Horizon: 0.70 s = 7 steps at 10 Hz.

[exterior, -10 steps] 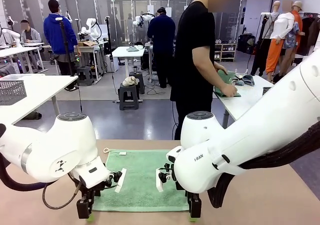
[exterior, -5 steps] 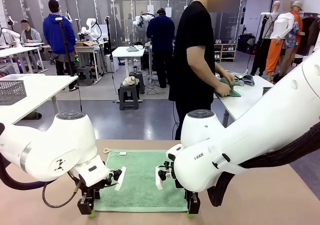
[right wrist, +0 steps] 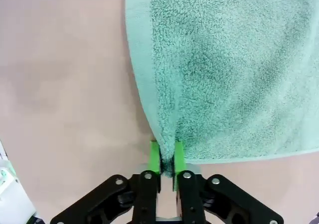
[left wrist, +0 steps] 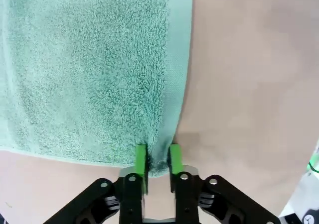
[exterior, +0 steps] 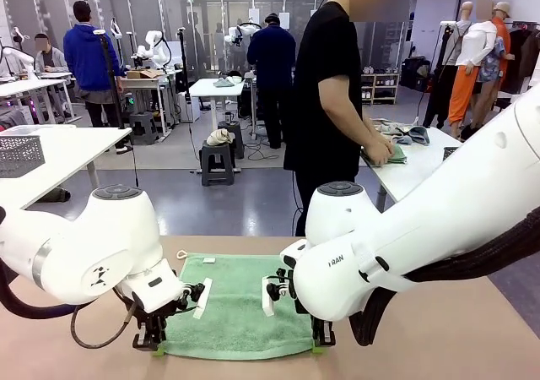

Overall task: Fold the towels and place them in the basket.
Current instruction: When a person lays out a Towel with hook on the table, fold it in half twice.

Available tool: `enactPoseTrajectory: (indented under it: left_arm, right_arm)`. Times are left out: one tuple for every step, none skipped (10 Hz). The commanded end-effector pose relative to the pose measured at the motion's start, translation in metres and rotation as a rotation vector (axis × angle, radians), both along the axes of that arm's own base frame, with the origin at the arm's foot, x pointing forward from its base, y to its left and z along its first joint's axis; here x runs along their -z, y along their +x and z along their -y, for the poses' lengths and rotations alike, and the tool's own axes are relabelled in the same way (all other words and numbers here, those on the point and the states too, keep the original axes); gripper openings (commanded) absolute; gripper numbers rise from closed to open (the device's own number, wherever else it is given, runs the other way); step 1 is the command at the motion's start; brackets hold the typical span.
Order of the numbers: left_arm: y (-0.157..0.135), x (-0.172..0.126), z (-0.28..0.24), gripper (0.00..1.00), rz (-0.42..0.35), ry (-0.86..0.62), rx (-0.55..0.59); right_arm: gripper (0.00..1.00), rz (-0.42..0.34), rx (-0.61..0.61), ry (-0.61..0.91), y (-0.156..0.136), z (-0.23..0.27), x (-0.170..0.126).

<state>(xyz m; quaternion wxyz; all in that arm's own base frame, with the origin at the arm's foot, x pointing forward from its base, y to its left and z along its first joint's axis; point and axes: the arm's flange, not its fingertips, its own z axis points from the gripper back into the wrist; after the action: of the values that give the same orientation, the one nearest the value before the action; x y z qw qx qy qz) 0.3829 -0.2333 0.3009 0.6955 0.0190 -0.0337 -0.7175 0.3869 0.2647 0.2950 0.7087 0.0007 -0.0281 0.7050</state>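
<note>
Left gripper (left wrist: 158,159): green pads pressed together on the near-left corner of the mid-green rectangular terry towel (left wrist: 84,59), cloth bunched between them. Right gripper (right wrist: 166,157): same pinch on the towel's near-right corner.

Towel lies spread flat on the tan tabletop (exterior: 76,359), between the 2 arms, grippers low at its near edge. Small loop tag (exterior: 180,254) at its far-left corner.

Far side: person in a black shirt (exterior: 325,84), turned toward a white side table (exterior: 413,177) at far right, hand (exterior: 380,150) resting on folded cloths (exterior: 398,154) there.
</note>
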Motion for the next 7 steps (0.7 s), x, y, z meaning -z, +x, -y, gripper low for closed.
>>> enactPoseTrajectory:
  left_arm:
    - [-0.001, -0.002, -0.004, 0.0, 0.023, -0.001, -0.008]
    - [-0.002, -0.003, -0.004, 0.0, 0.024, 0.002, -0.005]
    - [-0.002, -0.006, -0.005, 0.0, 0.025, 0.007, -0.003]
    - [-0.002, -0.008, -0.005, 0.0, 0.027, 0.012, -0.001]
    - [-0.003, -0.01, -0.006, 0.0, 0.028, 0.018, 0.002]
    - [-0.004, -0.012, -0.005, 0.0, 0.03, 0.021, 0.006]
    - [-0.005, -0.015, -0.005, 0.0, 0.033, 0.02, 0.006]
  right_arm:
    - [0.0, -0.014, -0.012, 0.01, -0.004, 0.004, 0.003]
    - [0.0, -0.012, -0.014, 0.006, -0.003, 0.004, 0.002]
    - [0.0, -0.008, -0.021, -0.002, -0.003, 0.004, 0.0]
    - [0.0, -0.002, -0.021, -0.008, -0.002, 0.005, -0.003]
    - [0.0, 0.003, -0.022, -0.011, -0.001, 0.007, -0.005]
    - [0.0, 0.007, -0.023, -0.018, 0.0, 0.008, -0.008]
    - [0.0, 0.009, -0.027, -0.024, 0.001, 0.008, -0.011]
